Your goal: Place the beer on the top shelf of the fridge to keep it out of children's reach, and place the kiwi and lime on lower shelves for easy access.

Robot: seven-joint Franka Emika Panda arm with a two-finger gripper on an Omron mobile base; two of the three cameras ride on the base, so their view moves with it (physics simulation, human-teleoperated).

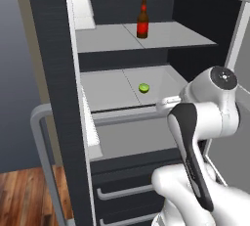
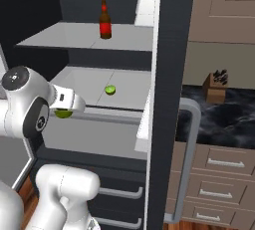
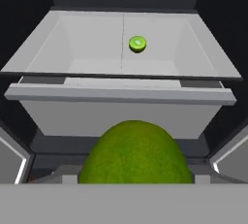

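The fridge (image 1: 53, 73) stands open. The beer (image 1: 142, 20) (image 2: 104, 21) stands upright on the top shelf (image 1: 107, 36) (image 2: 60, 37), near its centre seam. One shelf down (image 1: 105, 88) (image 3: 87, 43), the kiwi (image 1: 144, 88) (image 2: 110, 90) (image 3: 137, 43) lies with its cut face showing. My gripper (image 2: 64, 110) hangs in front of that shelf's edge, shut on the lime (image 2: 63, 114) (image 3: 135, 155). The lime looms large at the bottom of the hand view between the fingertips. A grey drawer front (image 3: 116, 114) sits just below the kiwi's shelf.
The open fridge door (image 2: 169, 74) with its white bins (image 1: 83, 10) and grey bar handle (image 2: 191, 139) flanks the opening. A knife block (image 2: 215, 87) stands on the dark counter (image 2: 224, 119) to the right. Drawers (image 1: 122, 191) lie below the shelves.
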